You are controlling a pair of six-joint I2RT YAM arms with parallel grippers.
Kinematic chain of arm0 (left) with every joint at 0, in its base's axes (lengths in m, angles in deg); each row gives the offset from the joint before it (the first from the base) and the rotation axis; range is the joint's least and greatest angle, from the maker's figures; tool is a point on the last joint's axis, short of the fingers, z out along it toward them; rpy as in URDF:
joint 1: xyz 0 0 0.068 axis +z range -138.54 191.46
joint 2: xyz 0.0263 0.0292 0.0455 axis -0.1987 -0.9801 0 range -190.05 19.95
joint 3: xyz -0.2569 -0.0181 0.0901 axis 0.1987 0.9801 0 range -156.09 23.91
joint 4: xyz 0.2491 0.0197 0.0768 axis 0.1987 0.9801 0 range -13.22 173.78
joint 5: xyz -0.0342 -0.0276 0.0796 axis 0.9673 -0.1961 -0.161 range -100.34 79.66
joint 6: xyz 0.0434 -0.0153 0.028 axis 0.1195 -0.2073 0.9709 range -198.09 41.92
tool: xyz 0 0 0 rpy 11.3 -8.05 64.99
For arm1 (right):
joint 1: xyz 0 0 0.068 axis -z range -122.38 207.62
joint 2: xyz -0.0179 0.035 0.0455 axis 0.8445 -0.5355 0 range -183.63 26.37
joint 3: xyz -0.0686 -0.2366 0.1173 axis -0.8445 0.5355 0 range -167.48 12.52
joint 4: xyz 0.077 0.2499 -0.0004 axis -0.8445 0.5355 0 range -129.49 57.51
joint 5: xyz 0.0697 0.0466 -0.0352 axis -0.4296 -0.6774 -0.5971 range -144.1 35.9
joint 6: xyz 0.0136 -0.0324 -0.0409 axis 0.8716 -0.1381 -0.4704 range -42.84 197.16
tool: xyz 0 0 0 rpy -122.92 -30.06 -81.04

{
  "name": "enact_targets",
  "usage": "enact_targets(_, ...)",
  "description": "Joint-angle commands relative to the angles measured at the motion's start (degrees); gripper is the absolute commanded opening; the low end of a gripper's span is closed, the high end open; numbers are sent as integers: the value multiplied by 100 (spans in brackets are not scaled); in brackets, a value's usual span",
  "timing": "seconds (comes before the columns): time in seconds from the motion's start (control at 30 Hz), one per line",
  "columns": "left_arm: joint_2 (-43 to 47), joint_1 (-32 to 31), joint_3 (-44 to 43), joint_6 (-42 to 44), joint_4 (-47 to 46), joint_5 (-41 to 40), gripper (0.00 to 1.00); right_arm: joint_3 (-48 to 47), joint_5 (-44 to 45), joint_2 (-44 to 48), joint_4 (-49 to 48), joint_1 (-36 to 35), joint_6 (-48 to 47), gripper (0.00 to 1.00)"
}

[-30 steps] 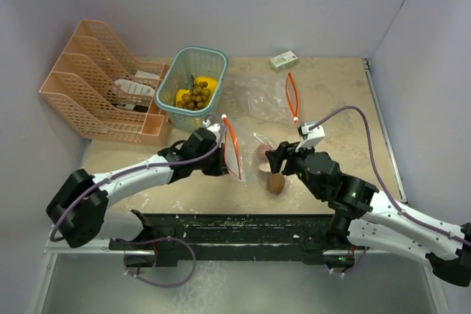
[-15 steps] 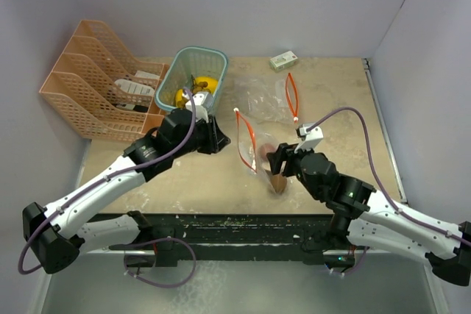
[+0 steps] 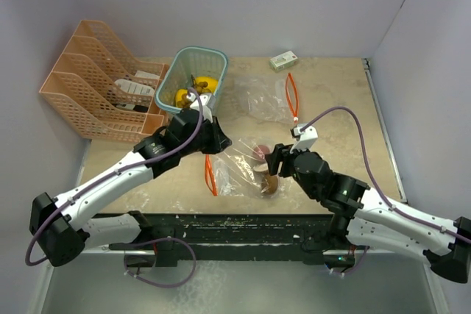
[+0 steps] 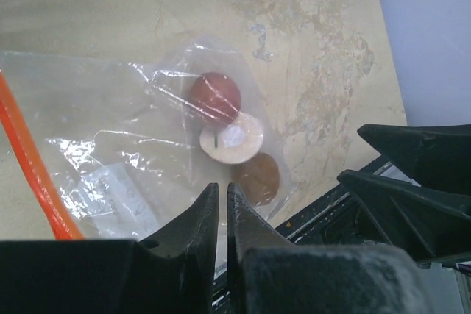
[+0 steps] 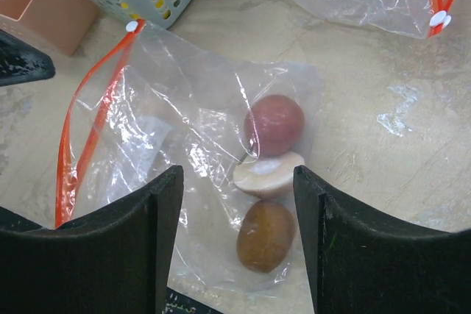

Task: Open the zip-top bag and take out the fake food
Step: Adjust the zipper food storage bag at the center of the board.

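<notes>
The zip-top bag (image 5: 169, 123) looks open, with the fake food (image 5: 266, 174) inside at frame centre. My right hand (image 5: 237, 204) hangs wide above it; my left hand (image 4: 223, 187) is narrow, and I cannot tell if it holds anything. Next I should reach inside

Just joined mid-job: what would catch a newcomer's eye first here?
The clear zip-top bag with its orange zipper lies at the front middle of the table, red, beige and brown fake food showing inside. The open right end effector and the nearly closed left end effector both hang over it. Behind, a green basket holds yellow fruits.
</notes>
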Motion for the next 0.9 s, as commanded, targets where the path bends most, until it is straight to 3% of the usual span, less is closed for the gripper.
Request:
enact_targets(0.0, -50, -25, 95, -115, -216, 21, 11, 20, 183, 149, -206, 28, 75, 63)
enact_targets(0.23, 623, 144, 796, -151, 429, -830, 15, 169, 151, 222, -212, 45, 110, 63)
enact_targets(0.47, 985, 1032, 1694, -306, -234, 270, 15, 162, 20, 0, -391, 62, 110, 63)
enact_targets(0.87, 197, 1172, 1899, -444, -1215, 863, 12, 245, 106, 279, -186, 71, 171, 62)
